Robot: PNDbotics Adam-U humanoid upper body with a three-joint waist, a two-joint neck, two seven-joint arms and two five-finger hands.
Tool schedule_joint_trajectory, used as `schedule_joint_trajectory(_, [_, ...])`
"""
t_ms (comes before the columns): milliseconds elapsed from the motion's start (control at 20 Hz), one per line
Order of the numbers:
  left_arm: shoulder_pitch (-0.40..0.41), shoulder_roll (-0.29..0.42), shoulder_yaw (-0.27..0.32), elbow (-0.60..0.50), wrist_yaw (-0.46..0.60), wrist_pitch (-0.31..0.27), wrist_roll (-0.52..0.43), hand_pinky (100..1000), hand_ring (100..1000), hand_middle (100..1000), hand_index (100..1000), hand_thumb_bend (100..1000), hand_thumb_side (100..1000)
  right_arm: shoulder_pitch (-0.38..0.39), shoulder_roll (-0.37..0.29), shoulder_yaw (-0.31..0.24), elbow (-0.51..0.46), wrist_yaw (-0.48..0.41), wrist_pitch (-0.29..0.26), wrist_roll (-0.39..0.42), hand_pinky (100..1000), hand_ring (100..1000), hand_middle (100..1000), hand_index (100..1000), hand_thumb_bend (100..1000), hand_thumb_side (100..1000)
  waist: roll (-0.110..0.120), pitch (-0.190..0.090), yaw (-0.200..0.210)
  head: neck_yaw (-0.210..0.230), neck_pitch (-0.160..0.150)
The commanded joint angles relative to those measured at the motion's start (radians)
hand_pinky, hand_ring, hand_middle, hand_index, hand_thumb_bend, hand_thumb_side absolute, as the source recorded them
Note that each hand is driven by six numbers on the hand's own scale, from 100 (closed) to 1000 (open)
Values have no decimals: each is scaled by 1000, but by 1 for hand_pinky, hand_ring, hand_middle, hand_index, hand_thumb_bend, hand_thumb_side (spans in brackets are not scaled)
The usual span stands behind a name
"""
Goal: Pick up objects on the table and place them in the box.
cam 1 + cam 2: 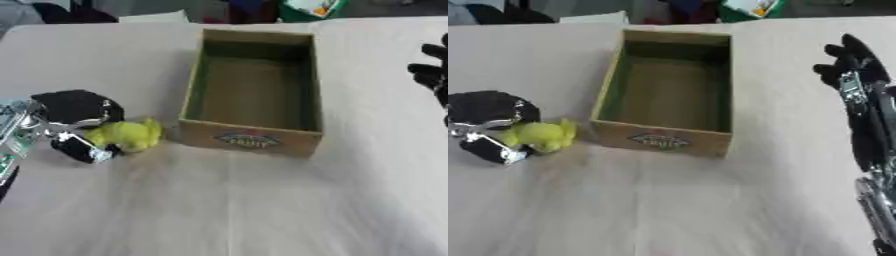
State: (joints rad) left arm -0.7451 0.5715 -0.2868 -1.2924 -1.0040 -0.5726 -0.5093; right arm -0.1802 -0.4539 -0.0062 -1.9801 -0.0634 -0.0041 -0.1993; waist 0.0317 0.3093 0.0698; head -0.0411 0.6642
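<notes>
Left eye view: left hand (74,120) fingers clamped on yellow toy (127,135), box (252,141) at 3 o'clock. Lift clear over rim first. Right hand (855,70) idle, fingers apart.

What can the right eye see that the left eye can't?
Only the right eye view shows the long black arm behind the right hand, running down the picture's right side. Only the left eye view shows the silver and green part of the left arm at the left edge. Both show the left hand curled around the yellow toy, beside the empty cardboard box on the table.
</notes>
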Motion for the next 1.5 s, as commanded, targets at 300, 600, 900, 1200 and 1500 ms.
schedule_joint_trajectory(300, [7, 27, 13, -47, 26, 1, 13, 545, 693, 570, 613, 100, 294, -6, -12, -11, -20, -3, -1, -4, 887, 820, 875, 1000, 100, 851, -4, -20, 9, -5, -5])
schedule_joint_trajectory(600, [19, 29, 46, -104, 118, 28, -4, 532, 674, 549, 592, 100, 289, -3, -8, -15, -20, -2, 0, -7, 887, 821, 875, 1000, 100, 849, -6, -24, 15, -11, -7])
schedule_joint_trajectory(900, [13, 26, 127, -187, 203, 84, -20, 528, 666, 536, 575, 100, 281, -16, 3, -13, -20, -6, -13, -5, 887, 821, 875, 1000, 100, 850, -6, -30, 0, -3, 2])
schedule_joint_trajectory(1200, [16, 19, 154, -220, 200, 109, -12, 526, 664, 533, 571, 100, 279, -32, 9, -9, -20, -13, -29, 1, 887, 822, 874, 1000, 100, 851, -7, -32, -11, 5, 10])
schedule_joint_trajectory(1500, [-35, -1, 206, -258, 148, 146, 39, 521, 658, 522, 554, 100, 269, -80, 27, 6, -20, -9, -64, 22, 886, 823, 872, 1000, 100, 865, -11, -34, -75, 77, -3])
